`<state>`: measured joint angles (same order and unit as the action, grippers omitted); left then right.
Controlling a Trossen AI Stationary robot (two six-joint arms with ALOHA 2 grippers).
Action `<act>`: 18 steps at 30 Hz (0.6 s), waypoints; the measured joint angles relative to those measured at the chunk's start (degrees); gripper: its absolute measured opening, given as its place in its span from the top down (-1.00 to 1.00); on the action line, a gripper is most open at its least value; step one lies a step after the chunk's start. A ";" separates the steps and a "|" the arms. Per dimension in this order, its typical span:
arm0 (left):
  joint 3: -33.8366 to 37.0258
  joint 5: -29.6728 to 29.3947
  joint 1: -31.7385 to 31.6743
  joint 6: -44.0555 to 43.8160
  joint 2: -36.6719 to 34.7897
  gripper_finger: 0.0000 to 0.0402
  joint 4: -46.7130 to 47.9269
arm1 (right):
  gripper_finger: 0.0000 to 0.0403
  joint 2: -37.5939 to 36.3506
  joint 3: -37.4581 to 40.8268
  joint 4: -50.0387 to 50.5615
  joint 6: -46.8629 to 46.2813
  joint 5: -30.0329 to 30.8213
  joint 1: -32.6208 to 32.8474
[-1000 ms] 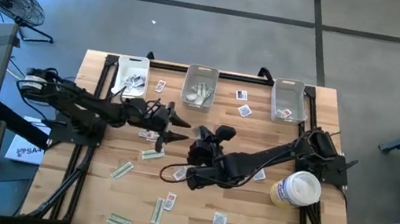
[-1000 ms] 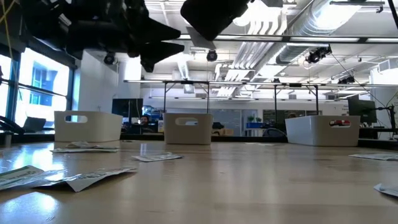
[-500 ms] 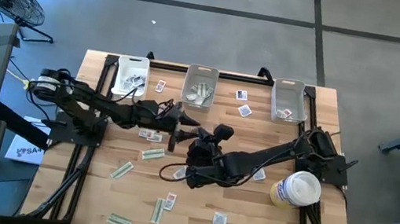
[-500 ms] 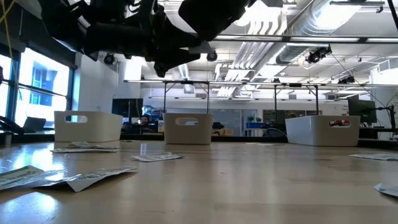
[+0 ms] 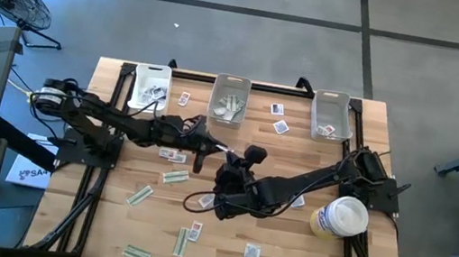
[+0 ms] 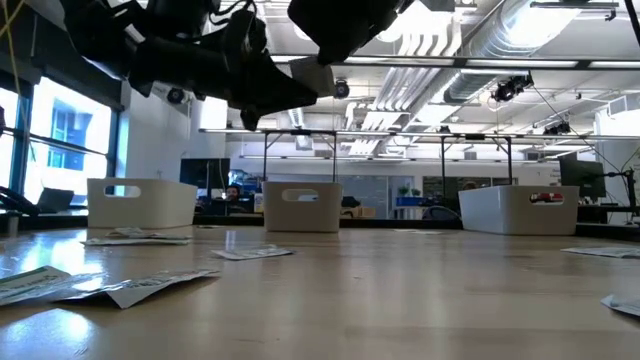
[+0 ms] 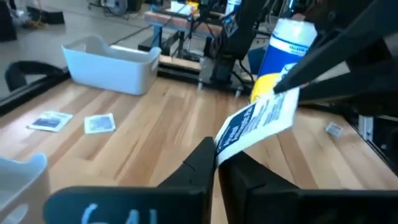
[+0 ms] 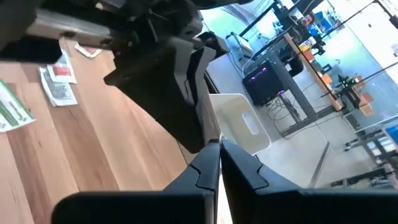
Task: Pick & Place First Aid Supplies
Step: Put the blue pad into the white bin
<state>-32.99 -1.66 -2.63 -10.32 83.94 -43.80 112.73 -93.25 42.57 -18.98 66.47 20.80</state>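
White flat packet (image 7: 258, 122) with blue print, seemingly pinched by both the left gripper (image 7: 216, 163) and right gripper (image 8: 219, 149).

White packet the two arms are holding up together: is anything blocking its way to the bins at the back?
Nothing visible does. The white packet is pinched above the table by the left gripper and the right gripper. Between it and the bins lie only flat loose packets.

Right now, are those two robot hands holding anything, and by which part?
Both pinch one white packet with blue print, above the table's middle. The left hand grips one end, the right hand the opposite end.
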 joint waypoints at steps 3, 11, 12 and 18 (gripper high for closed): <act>0.02 -0.41 0.00 0.40 -0.05 0.98 1.62 | 0.90 -0.02 0.00 -0.07 -0.50 0.75 0.00; 0.02 -0.48 0.00 2.16 -0.28 0.99 2.50 | 0.54 -0.27 -0.02 -0.13 -1.46 0.34 0.05; 0.02 -0.50 0.00 2.42 -0.35 0.99 3.07 | 0.49 -0.48 -0.02 0.24 -1.53 0.83 0.20; 0.10 -6.24 0.00 3.05 -6.63 1.00 15.19 | 0.20 -4.63 -0.03 3.59 -2.31 4.98 2.78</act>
<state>-32.90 -7.90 -2.63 -7.27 77.32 -28.61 108.10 -93.29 46.16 -21.30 71.46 23.58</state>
